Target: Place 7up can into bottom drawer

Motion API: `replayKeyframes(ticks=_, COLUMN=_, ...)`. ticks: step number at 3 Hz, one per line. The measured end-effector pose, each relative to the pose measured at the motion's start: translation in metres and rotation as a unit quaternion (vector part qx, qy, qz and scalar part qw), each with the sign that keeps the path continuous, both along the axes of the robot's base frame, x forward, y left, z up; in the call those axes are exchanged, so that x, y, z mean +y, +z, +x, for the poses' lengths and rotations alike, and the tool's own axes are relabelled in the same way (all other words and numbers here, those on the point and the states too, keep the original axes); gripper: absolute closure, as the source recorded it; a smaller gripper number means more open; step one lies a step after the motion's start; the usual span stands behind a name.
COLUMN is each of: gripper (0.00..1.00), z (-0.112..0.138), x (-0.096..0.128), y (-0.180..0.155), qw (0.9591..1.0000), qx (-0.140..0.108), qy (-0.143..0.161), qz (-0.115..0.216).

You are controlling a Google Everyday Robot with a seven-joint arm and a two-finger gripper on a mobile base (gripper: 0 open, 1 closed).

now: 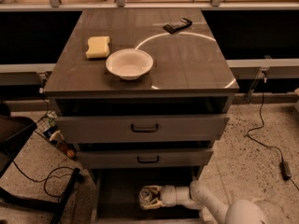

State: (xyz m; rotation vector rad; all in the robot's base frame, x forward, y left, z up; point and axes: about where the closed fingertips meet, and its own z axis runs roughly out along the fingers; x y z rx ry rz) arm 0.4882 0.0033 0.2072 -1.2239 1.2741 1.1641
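Observation:
The 7up can (146, 196) is silvery with a silver top and sits low inside the open bottom drawer (114, 200), a deep grey tray under the two upper drawers. My gripper (152, 197) reaches in from the lower right on a white arm, and its pale fingers close around the can. I cannot tell if the can rests on the drawer floor or hangs just above it.
A white bowl (129, 63), a yellow sponge (98, 46) and a dark flat device (177, 25) lie on the cabinet top. The two upper drawers (144, 128) with dark handles stick out slightly. Cables run over the speckled floor at left and right.

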Motion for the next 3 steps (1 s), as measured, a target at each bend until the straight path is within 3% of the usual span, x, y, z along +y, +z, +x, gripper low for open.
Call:
replayKeyframes(ticks=1, gripper=0.98, z=0.0084, x=0.0078, y=-0.0108, qw=0.9998, qx=-0.005, qy=0.010, qz=-0.015)
replayKeyframes(ticks=3, gripper=0.53, z=0.0054, x=0.0119, y=-0.0104, qw=0.9999, qx=-0.003, qy=0.012, qz=-0.011)
